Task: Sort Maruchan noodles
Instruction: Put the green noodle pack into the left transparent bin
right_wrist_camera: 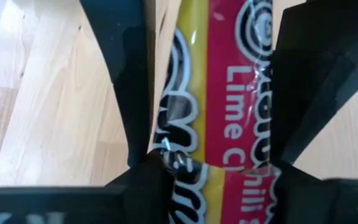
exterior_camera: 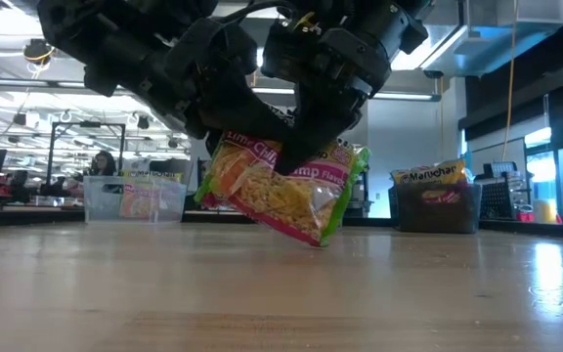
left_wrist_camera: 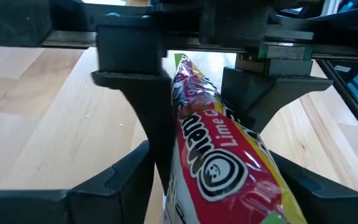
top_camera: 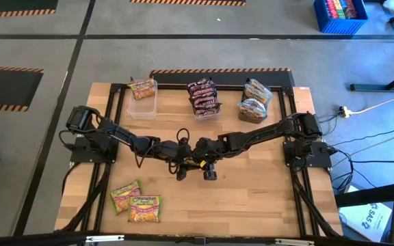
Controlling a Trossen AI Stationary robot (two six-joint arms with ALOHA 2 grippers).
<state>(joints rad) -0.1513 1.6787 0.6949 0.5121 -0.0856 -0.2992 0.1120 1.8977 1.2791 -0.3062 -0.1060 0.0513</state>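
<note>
both arms meet over the middle of the table (top_camera: 252, 195), and between them hangs a lime chili shrimp noodle packet (exterior_camera: 286, 186), clear of the wood and tilted with one corner low. it looks like a handover in mid-air. the right gripper (top_camera: 209, 168) has its fingers on either side of the packet and seems to pinch it, jaws only part-way apart. the left gripper (top_camera: 181, 166) also straddles the packet, but its fingers (left_wrist_camera: 138, 180) stand wider than the wrapper with a gap showing, so i judge it is letting go or not gripping; which of the two i cannot tell for sure.

at the far edge sit three tubs: a clear one (top_camera: 142, 106) with a yellow-green packet (top_camera: 143, 87), a middle one holding dark red packets (top_camera: 204, 97), and a dark tub (top_camera: 254, 108) with yellow-orange packets (top_camera: 256, 92). two more yellow-green packets (top_camera: 137, 202) lie flat near the front left corner, unsorted.

the next move calls for one gripper to have a firm hold before the other draws back, then carrying the packet to the clear tub with the matching flavour.
</note>
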